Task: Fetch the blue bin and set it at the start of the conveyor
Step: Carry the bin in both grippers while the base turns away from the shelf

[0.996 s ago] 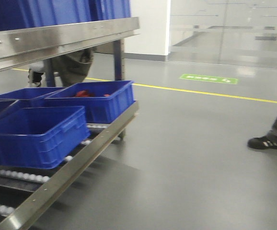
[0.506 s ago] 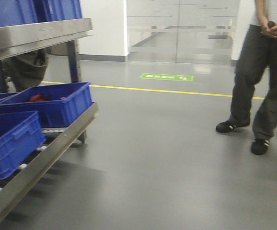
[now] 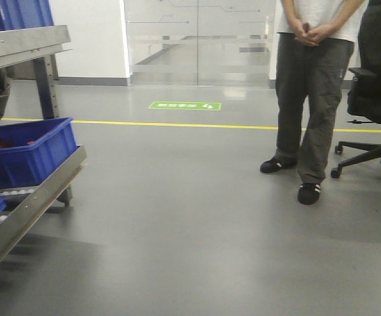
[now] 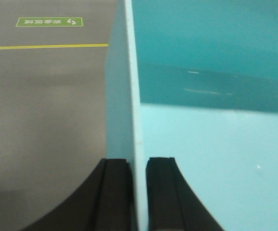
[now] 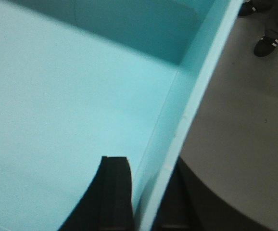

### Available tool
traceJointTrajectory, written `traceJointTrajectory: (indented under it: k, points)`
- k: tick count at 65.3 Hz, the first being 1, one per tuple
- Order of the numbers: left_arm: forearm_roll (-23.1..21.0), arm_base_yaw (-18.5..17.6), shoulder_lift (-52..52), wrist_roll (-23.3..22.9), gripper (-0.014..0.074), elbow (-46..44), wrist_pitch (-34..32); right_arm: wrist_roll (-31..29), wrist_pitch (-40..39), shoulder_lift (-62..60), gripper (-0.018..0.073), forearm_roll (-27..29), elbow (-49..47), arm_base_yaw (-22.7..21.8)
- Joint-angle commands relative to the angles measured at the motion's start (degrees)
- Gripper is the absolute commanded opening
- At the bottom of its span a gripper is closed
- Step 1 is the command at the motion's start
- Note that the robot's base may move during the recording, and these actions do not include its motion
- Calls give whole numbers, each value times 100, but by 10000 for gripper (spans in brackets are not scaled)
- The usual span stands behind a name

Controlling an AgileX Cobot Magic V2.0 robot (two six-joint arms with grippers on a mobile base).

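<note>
Evidently we have the blue bin (image 4: 216,144) fetched: left tool (image 4: 138,162) and right tool (image 5: 146,168) each pinch a wall; placing remains.

- The floor (image 3: 190,250) is smooth grey with a dull sheen, and it brightens toward the far end.
- A thin yellow line (image 3: 177,124) runs across it from side to side; just beyond lies a green floor sign (image 3: 184,105).
- The far side is frosted glass panelling (image 3: 197,39), with a plain white wall (image 3: 88,36) to its left above a dark skirting.
- On the left stands a steel rack (image 3: 26,43) — dark blue crates (image 3: 32,148) sit on its lower roller level.
- On the right is a black office chair (image 3: 378,79) on castors, and beside it a person (image 3: 312,99) in dark trousers, hands clasped.
</note>
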Motion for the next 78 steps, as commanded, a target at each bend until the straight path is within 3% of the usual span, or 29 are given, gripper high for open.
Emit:
traceJointTrajectory:
  k: [1, 78]
  points:
    - [-367, -51, -73, -22, -111, -60, -462, -209, -243, -42, -153, 216, -45, 35]
    - [-367, -51, -73, -22, -111, -60, -462, -209, -243, -42, -153, 216, -45, 35]
